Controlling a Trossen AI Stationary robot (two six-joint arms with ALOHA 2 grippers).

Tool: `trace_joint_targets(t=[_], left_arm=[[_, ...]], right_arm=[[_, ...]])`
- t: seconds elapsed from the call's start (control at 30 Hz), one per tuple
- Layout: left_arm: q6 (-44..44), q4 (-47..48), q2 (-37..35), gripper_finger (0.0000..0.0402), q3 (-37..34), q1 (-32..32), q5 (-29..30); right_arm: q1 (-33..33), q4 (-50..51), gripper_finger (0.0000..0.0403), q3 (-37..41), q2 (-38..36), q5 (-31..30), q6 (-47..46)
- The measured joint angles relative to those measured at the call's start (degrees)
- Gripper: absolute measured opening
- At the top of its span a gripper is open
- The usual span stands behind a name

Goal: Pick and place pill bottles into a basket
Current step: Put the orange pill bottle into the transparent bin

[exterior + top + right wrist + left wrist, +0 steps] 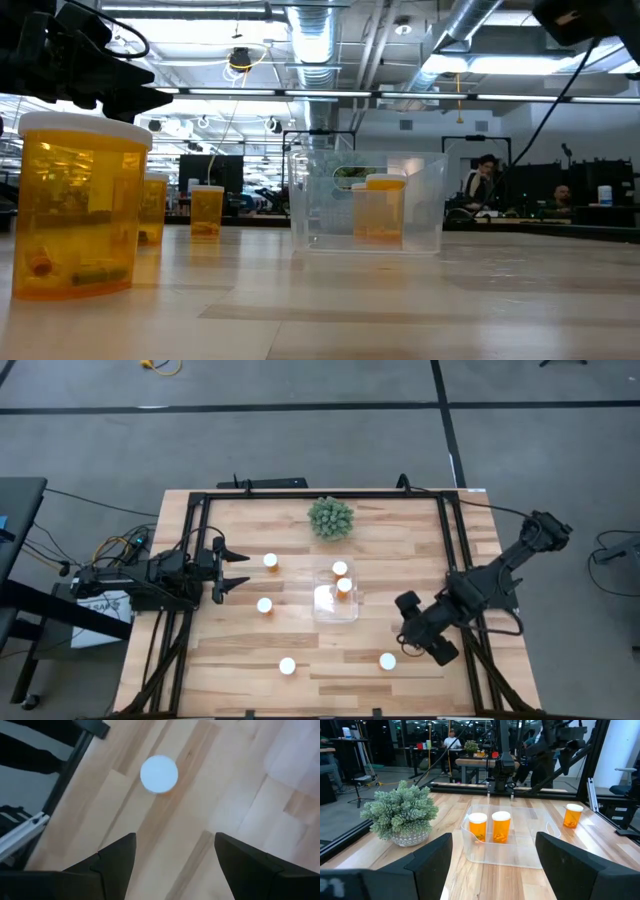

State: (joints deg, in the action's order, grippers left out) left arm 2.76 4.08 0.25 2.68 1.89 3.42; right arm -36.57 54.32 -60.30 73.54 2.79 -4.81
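You have six pill bottles on the table [420, 520], each a small amber cylinder with a round white cap. Two stand upright inside the basket [335, 605], a clear plastic bin with rounded corners that shows mostly by its glossy edges: one bottle [340, 569] at the end nearer the plant ball [331, 517], the other [345, 586] just beside it toward the middle. From the left wrist view you see them side by side, not quite touching.

Four bottles stand outside the basket, all upright. One [270, 561] and another [264, 605] are on the basket's left-arm side. A third [287, 666] stands near the table's front edge, and the fourth [387, 660] stands on the right arm's side of it, well apart from the basket.

Your left pincer [240, 570] is held well above the table's left side, fingers spread apart and empty, pointing toward the basket. Your right pincer [408, 632] hangs above the table just beside that fourth bottle, fingers apart and holding nothing; its wrist view looks straight down on the white cap [159, 774].
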Motion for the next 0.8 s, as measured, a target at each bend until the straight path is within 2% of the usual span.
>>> trace_joint_targets(t=[0.13,0.33,0.53,0.67,0.8], left_arm=[[0.0,0.0,0.0,0.0277,0.0,0.0,0.0],[0.0,0.0,0.0,0.0277,0.0,0.0,0.0],[0.0,0.0,0.02,0.0277,0.0,0.0,0.0],[0.0,0.01,0.02,0.0277,0.0,0.01,0.0],[0.0,0.0,0.02,0.0277,0.0,0.0,0.0]], right_arm=[[-2.77,-3.36,0.0265,4.5,-1.17,-2.09,-0.43],[-7.53,-12.39,0.0265,13.9,-5.02,-4.12,-9.3],[-9.96,-21.65,0.0265,15.77,-4.43,-11.4,-12.3],[-10.04,-27.07,0.0265,15.81,-1.07,-11.84,-12.3],[-9.98,-27.63,0.0265,15.81,2.35,-11.75,-12.3]])
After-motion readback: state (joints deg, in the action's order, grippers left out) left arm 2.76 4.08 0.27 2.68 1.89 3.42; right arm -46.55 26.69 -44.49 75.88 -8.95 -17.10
